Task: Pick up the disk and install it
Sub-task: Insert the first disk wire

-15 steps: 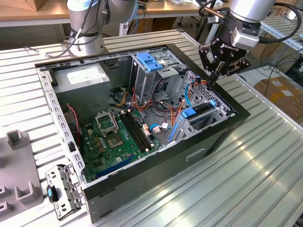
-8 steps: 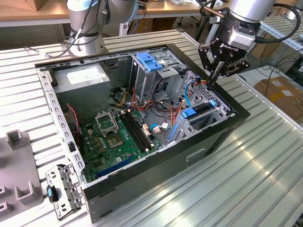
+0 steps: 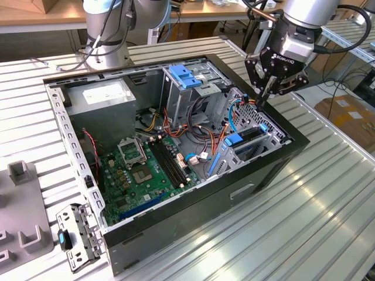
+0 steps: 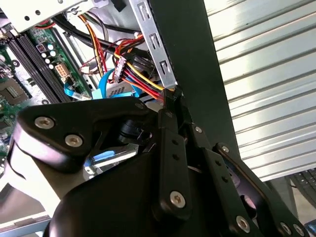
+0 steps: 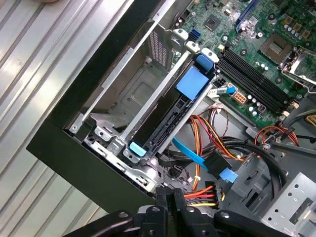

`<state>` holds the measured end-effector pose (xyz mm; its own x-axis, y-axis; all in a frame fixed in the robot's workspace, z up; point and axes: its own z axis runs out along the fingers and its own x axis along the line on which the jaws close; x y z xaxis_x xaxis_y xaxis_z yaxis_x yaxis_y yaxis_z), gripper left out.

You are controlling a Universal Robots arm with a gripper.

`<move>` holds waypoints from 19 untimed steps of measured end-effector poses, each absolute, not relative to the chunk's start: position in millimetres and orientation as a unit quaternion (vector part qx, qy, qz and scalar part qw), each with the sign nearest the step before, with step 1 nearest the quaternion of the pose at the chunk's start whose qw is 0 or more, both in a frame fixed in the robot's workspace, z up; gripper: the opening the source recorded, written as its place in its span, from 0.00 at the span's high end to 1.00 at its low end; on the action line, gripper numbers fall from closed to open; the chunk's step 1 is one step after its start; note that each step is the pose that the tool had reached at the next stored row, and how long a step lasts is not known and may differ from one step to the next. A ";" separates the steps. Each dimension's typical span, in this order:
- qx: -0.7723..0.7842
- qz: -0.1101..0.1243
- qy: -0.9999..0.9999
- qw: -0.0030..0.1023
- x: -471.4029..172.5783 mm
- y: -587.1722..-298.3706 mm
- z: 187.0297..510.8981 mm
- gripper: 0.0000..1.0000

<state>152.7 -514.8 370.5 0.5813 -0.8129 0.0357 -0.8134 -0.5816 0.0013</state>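
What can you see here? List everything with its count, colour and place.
computer case: one, black, open, on the table
table: one, silver, slatted
motherboard: one, green, on the case floor
power supply: one, grey with white sticker, inside the case, at the exterior view's left
tall cage: one, bare metal, blue bracket on top
disk: one, in a blue carrier, seated in the low drive cage by the case wall
cables: several, red, orange, yellow, blue, beside that cage
loose bracket: one, metal with blue tab, on the table
gripper: one, black, shut, over the case near the disk
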 end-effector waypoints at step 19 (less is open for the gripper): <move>0.854 0.015 -0.519 0.011 149.3 -514.8 370.2 0.83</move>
<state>149.3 -514.8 370.2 0.4602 -0.8870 0.0372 -0.8877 -0.4604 0.0022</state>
